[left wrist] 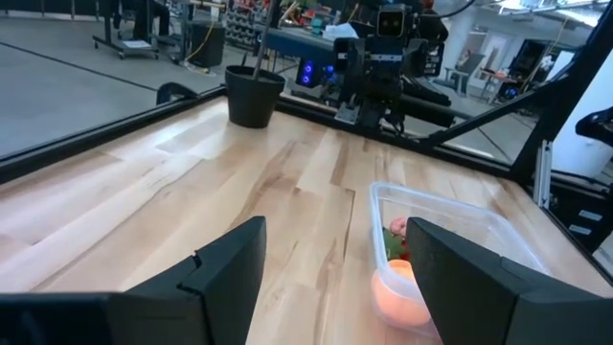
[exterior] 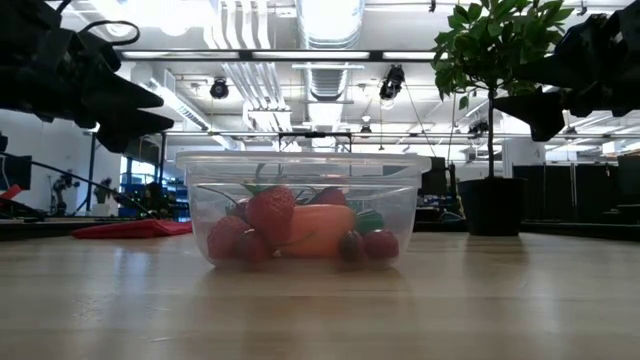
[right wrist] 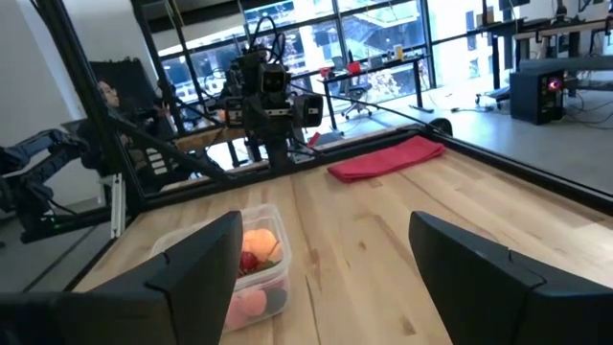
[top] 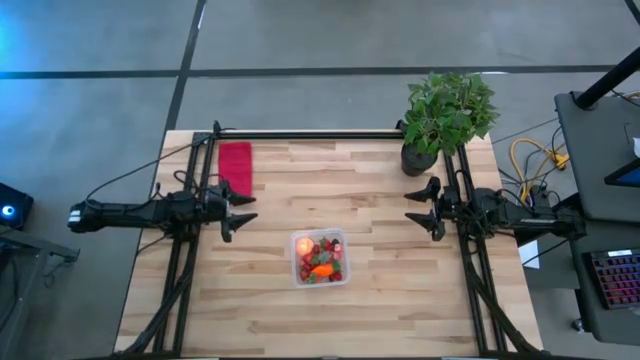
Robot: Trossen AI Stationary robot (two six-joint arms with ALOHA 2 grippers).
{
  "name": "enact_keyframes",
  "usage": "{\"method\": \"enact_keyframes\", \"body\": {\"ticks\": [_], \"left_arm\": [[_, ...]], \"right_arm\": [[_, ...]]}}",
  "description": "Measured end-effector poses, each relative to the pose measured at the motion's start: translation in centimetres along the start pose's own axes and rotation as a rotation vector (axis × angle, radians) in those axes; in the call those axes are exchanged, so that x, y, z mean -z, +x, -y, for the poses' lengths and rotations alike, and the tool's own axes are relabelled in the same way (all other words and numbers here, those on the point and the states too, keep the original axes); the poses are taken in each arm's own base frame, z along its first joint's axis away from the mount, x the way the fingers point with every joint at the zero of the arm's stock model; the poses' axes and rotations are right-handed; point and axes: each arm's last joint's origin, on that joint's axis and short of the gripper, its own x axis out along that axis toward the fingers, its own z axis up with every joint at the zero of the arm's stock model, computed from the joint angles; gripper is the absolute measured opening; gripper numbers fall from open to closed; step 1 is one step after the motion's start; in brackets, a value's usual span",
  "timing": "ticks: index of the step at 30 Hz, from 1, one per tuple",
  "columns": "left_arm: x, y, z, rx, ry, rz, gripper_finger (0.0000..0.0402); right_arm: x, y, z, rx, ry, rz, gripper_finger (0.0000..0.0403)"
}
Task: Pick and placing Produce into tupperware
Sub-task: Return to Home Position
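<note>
We find the tupperware (top: 294, 258) standing on the table (top: 400, 310), between the two arms and a little toward the side away from the potted plant (top: 445, 115). The produce (top: 322, 262) lies inside it: red berries (exterior: 270, 212) piled against the clear wall, the orange carrot (top: 322, 269) among them, and the pale round fruit (top: 303, 246) in one corner. We see no piece lying on the wood outside the container. The left gripper (top: 245, 209) hangs above the left side of the table, well apart from the tupperware, with its two fingers spread wide and nothing between them. The right gripper (top: 418, 206) is opposite to it on the right side, near the plant, also spread wide and holding nothing. Both point inward, toward each other. The red cloth (top: 236, 165) lies flat near the far left corner, apart from the container. From this we judge that the filling is done and that the step in hand is to bring the arms to their rest pose; they look to be very near it, or already in it. The next move, in our opinion, asks for little: each arm should settle level and away from the container, with no descent toward it, so that the tupperware is not pushed and no berry is thrown out.
</note>
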Motion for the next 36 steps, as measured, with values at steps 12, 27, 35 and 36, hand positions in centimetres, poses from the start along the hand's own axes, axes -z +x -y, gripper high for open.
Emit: {"method": "enact_keyframes", "body": {"ticks": [12,27,35,36], "left_arm": [[0.27,0.24,-0.02,-0.006,0.006,-0.033,0.0238],[0.44,0.37,-0.05,-0.015,0.01,-0.053,0.0238],[0.46,0.39,-0.05,-0.015,0.01,-0.055,0.0238],[0.46,0.38,-0.05,-0.015,0.01,-0.055,0.0238]], "right_arm": [[0.0,0.01,0.0,0.0,0.0,-0.001,0.029],[0.01,0.01,0.0,0.001,0.0,-0.001,0.029],[0.01,0.01,0.0,0.001,0.0,-0.001,0.029],[0.01,0.01,0.0,0.001,0.0,-0.001,0.029]]}}
